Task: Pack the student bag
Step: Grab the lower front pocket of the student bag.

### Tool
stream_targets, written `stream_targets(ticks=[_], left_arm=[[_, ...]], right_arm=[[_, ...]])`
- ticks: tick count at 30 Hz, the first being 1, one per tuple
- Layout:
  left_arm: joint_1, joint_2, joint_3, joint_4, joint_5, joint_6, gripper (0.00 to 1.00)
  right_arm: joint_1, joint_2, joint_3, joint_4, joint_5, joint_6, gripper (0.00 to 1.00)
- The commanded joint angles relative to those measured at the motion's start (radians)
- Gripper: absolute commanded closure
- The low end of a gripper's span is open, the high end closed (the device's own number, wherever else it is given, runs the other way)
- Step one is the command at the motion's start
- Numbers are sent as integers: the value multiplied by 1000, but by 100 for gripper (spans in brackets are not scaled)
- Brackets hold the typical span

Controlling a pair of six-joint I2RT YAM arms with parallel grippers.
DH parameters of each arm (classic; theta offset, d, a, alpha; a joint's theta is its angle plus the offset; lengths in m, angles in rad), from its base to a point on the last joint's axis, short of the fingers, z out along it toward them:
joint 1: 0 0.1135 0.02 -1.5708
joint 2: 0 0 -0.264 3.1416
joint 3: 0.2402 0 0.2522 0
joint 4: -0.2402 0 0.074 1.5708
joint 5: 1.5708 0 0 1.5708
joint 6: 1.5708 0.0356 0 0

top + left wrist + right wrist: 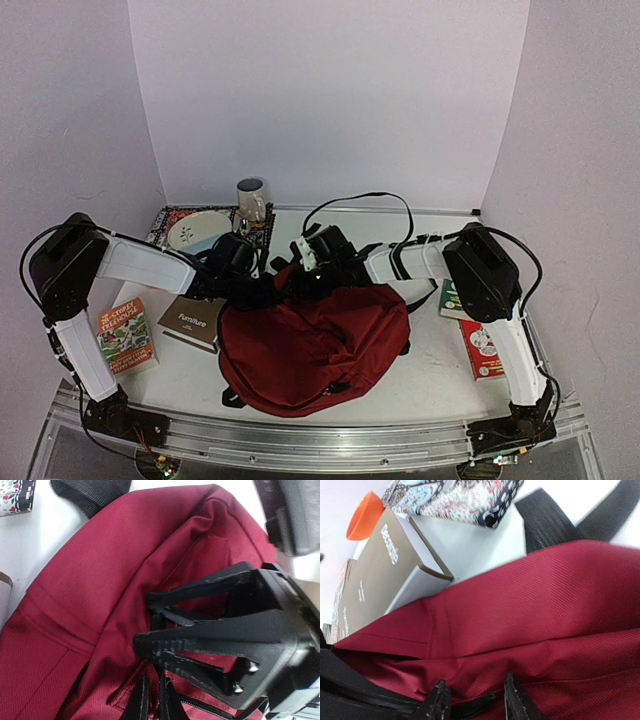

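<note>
The student bag (320, 350) is laid on the white table (430, 375), in the middle and towards the near edge, with its black straps turned to the far side. The left gripper (145, 622) is pressed against the bag's far-left top, and its fingers are closed on a fold of red fabric beside a black zip. The right gripper (476, 695) is held just right of it over the same edge. Its 2 fingers are kept apart, and a black strip is seen between them. An orange book (127, 335) and a brown book (192, 322) are placed left of the bag. A green book (455, 300) and a red book (482, 350) are set to its right. A bowl (198, 230) and a mug (252, 198) are seen at the far left.
</note>
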Motion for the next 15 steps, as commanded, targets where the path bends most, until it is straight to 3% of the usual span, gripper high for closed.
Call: stream_targets(ticks=[1, 9, 15], left_arm=[[-2, -54, -16, 100, 10, -7, 100], [-6, -54, -31, 121, 0, 7, 100], [-7, -81, -47, 123, -18, 18, 99]], right_arm=[[0, 16, 39, -2, -79, 28, 63], [-2, 29, 49, 29, -141, 43, 68], [-2, 19, 49, 38, -132, 42, 92]])
